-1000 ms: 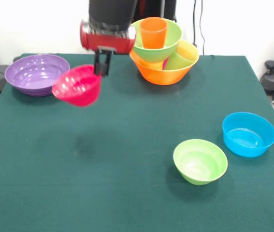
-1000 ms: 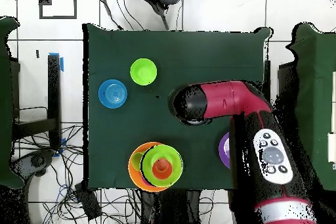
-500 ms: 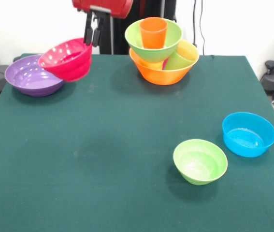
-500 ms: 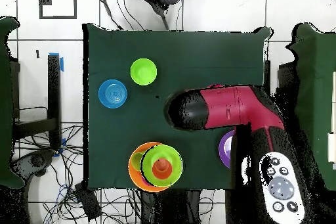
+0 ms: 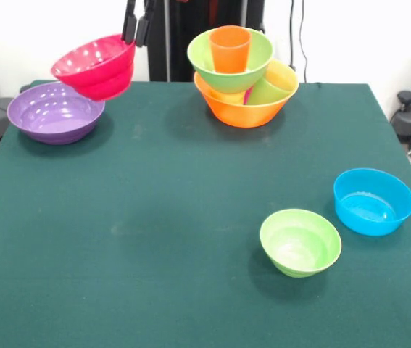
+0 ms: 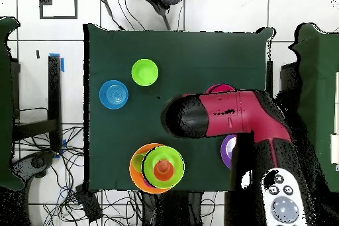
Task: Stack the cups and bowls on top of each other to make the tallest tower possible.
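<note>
Front view, left to right. 6 bowls in sight, 4 cups at most.

Wide purple bowl (image 5: 55, 112) sits on the green worktop (image 5: 191, 217) at far left, upright, empty. Above and just right of it the small pink-red bowl (image 5: 94, 67) hangs in the air, tilted so its opening faces the camera and left. The gripper (image 5: 137, 25) pinches its upper right rim, fingers narrow, one each side of the wall. Only the gripper tips show at the top edge.

The tower (image 5: 239, 76) is at centre back: large orange bowl (image 5: 243, 111) at the bottom, cups lying inside it, large light green bowl (image 5: 243, 67) resting on them, slightly tilted, and the orange-red cup (image 5: 230, 48) standing upright in that bowl. Of the cups under the green bowl, the yellow one (image 5: 283, 75) and the light green one (image 5: 267, 90) show clearly on the right; a sliver of magenta (image 5: 248, 95) sits between them and the orange bowl wall.

Small light green bowl (image 5: 300, 241) stands near front right, empty. Medium blue bowl (image 5: 373, 201) is just right of it and further back, apart from it, empty.

Overhead: the arm (image 6: 225, 113) covers the pink-red bowl almost wholly.
</note>
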Motion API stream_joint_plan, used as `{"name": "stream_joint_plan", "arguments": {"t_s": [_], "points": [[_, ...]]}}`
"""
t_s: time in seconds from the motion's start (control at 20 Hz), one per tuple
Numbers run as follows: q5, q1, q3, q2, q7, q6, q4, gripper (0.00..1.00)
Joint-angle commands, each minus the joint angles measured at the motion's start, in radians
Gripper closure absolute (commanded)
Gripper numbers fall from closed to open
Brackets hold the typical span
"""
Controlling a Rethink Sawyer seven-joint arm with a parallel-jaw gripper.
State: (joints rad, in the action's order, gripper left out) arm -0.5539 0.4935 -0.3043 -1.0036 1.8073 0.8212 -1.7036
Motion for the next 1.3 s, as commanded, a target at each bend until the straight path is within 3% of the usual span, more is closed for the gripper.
{"name": "stream_joint_plan", "arguments": {"t_s": [0.05,0.6,1.3], "points": [[-0.052,-0.047,-0.028,-0.052,-0.113,0.011,-0.102,1.0],[-0.079,-0.134,0.034,-0.105,0.016,-0.021,-0.195,1.0],[-0.061,-0.251,0.132,-0.233,0.114,-0.032,-0.352,1.0]]}}
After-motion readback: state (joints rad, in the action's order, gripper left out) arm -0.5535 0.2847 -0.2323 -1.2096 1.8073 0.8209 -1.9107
